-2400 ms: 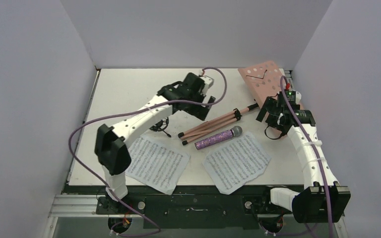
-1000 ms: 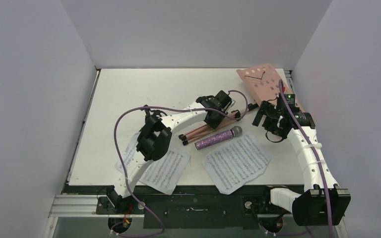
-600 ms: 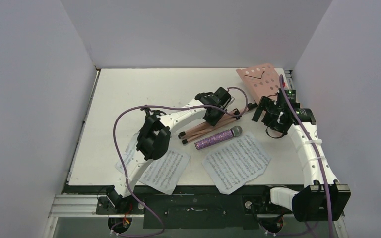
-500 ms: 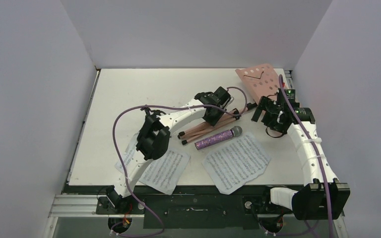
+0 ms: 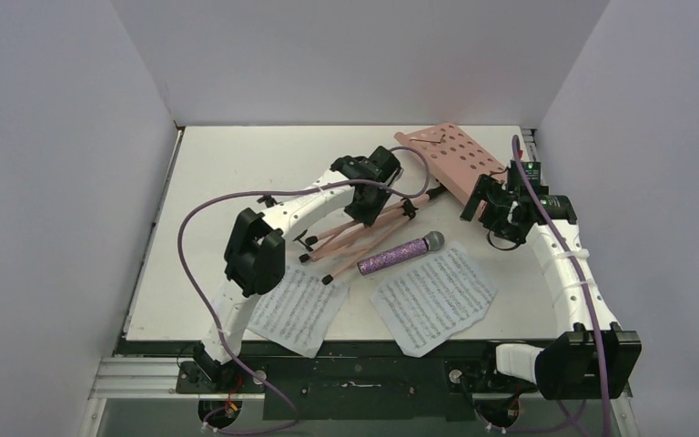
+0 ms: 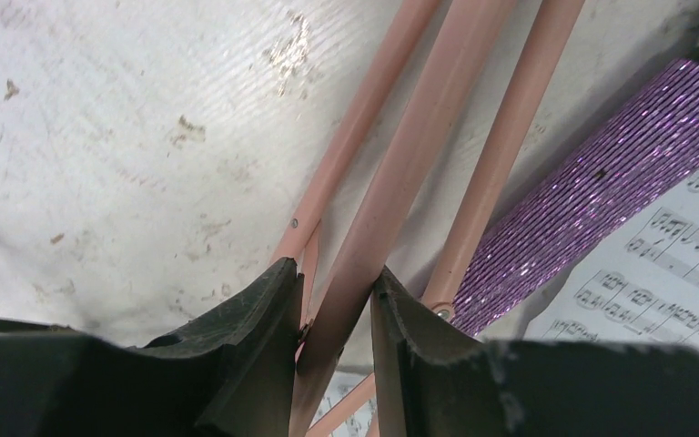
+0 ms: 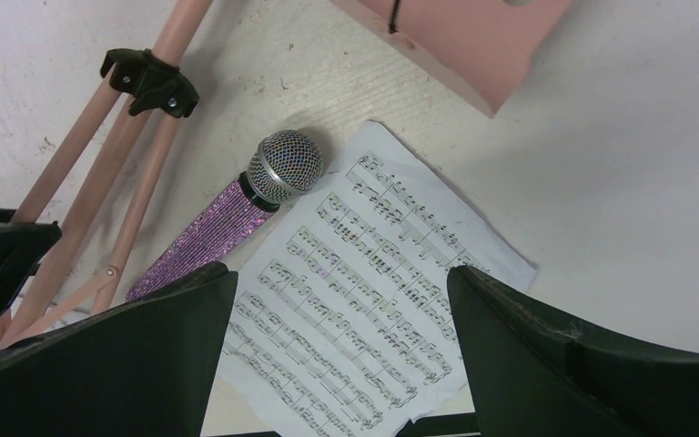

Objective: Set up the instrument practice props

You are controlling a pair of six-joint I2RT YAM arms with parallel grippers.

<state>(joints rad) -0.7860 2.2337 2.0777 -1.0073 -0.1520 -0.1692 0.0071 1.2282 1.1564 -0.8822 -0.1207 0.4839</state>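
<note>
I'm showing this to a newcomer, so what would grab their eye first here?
The pink music stand lies down in the middle, one tube clamped in the left end effector. Beside it lies a purple glitter microphone, with two sheet-music pages at the near edge. The right end effector hangs open at the right.

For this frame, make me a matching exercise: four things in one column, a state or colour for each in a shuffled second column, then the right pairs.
Things:
1. left gripper
2. right gripper
3. microphone
4. music stand

States:
A. fingers wide apart, nothing between them
B. pink, its top plate full of round holes
C. lying flat next to a sheet-music page
D. fingers clamped on one pink tube

Pairs: 1-D, 2-A, 3-C, 4-B
</note>
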